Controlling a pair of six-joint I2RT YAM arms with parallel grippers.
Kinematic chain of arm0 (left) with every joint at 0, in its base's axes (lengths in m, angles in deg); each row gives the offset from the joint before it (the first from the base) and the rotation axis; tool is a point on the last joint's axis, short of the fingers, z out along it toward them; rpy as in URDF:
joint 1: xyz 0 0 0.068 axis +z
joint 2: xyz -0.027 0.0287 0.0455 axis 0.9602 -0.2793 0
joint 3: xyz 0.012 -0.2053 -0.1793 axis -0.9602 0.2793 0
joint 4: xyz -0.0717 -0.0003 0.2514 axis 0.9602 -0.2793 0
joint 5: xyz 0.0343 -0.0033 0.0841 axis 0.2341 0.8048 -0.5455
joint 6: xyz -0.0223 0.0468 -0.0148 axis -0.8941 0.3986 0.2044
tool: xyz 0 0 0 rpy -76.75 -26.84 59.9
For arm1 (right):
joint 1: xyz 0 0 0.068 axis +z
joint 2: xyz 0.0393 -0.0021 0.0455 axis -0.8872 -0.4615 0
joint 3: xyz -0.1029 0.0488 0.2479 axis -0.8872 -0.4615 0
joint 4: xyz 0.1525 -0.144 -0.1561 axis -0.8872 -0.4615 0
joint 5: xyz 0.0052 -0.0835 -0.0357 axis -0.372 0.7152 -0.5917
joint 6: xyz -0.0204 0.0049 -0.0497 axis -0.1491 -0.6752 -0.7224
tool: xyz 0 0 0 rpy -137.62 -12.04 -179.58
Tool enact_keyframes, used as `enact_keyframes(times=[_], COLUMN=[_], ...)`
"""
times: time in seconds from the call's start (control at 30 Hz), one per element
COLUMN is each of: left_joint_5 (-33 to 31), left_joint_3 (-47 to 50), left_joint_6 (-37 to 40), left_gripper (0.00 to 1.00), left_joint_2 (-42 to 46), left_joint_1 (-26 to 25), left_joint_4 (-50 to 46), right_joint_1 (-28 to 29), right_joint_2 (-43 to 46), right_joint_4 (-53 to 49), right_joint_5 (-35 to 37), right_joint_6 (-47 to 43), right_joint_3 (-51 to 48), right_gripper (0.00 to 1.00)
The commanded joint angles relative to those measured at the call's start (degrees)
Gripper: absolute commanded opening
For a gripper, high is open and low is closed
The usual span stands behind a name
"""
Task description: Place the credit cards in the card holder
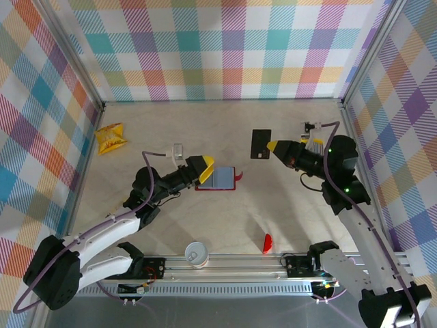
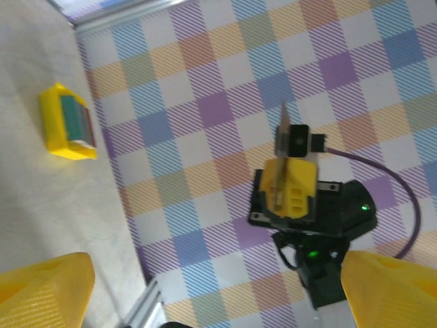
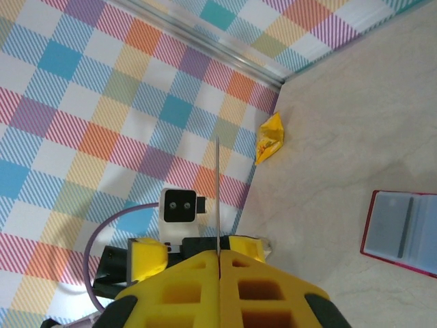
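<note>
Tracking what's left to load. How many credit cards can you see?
2: one card pinched in the right hand, one topping the yellow stack on the table by the wall; others may be hidden beneath it.

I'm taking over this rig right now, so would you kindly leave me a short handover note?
Left tool: open, empty, at the left edge of the card holder.
Right tool: shut on one dark card, to the right of the holder and apart from it.
Holder lies open, grey-blue inside up; no card visibly in it.
Stack of cards lies on the table near the wall.
Left to do: slot the held card, then the stack.
</note>
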Motion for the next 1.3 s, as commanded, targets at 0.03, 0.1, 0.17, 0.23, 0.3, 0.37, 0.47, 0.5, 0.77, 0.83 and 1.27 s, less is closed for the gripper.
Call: enact_keyframes(times=[0.03, 0.1, 0.17, 0.23, 0.3, 0.37, 0.47, 0.5, 0.77, 0.83, 1.27], left_joint_5=[0.2, -0.1, 0.7, 1.3, 1.3, 1.3, 1.3, 1.5, 1.9, 1.6, -0.9], left_joint_3=[-5.1, -6.1, -7.2, -7.9, -8.2, -8.4, -8.7, -8.9, -10.6, -10.6, -7.8], left_joint_6=[-2.3, -2.6, -2.6, -2.9, -3.6, -4.8, -5.7, -6.0, -6.6, -6.3, -3.7], left_gripper=[0.89, 0.85, 0.79, 0.74, 0.7, 0.66, 0.64, 0.63, 0.41, 0.35, 0.0], left_joint_2=[-2.3, -3.5, -4.8, -6.3, -7.8, -9.4, -11.3, -11.8, -13.9, -13.7, -9.6], left_joint_1=[-3.2, -4.0, -4.8, -5.5, -6.1, -6.5, -7.2, -7.4, -8.9, -9.3, -9.5], left_joint_4=[7.2, 7.3, 7.3, 8.3, 9.9, 12.0, 14.2, 14.6, 17.2, 17.4, 13.6], right_joint_1=[2.6, 3.5, 4.4, 5.2, 5.9, 6.6, 7.4, 7.6, 8.9, 9.2, 9.2], right_joint_2=[-1.2, -1.9, -2.7, -3.3, -3.7, -4.0, -4.4, -4.6, -5.2, -5.3, -4.2], right_joint_4=[3.4, 4.1, 4.6, 5.1, 5.9, 6.5, 7.3, 7.5, 8.7, 8.7, -2.4], right_joint_5=[1.0, 1.2, 1.4, 1.6, 1.6, 1.9, 1.9, 1.8, 2.1, 2.1, 2.6], right_joint_6=[1.0, 1.1, 1.1, 1.4, 1.7, 1.9, 1.9, 1.9, 2.6, 2.6, -6.0], right_joint_3=[1.7, 2.1, 2.4, 2.5, 2.4, 2.4, 2.2, 2.2, 1.4, 1.3, 4.7], right_gripper=[0.0, 0.0, 0.0, 0.0, 0.0, 0.0, 0.0, 0.0, 0.0, 0.0, 0.48])
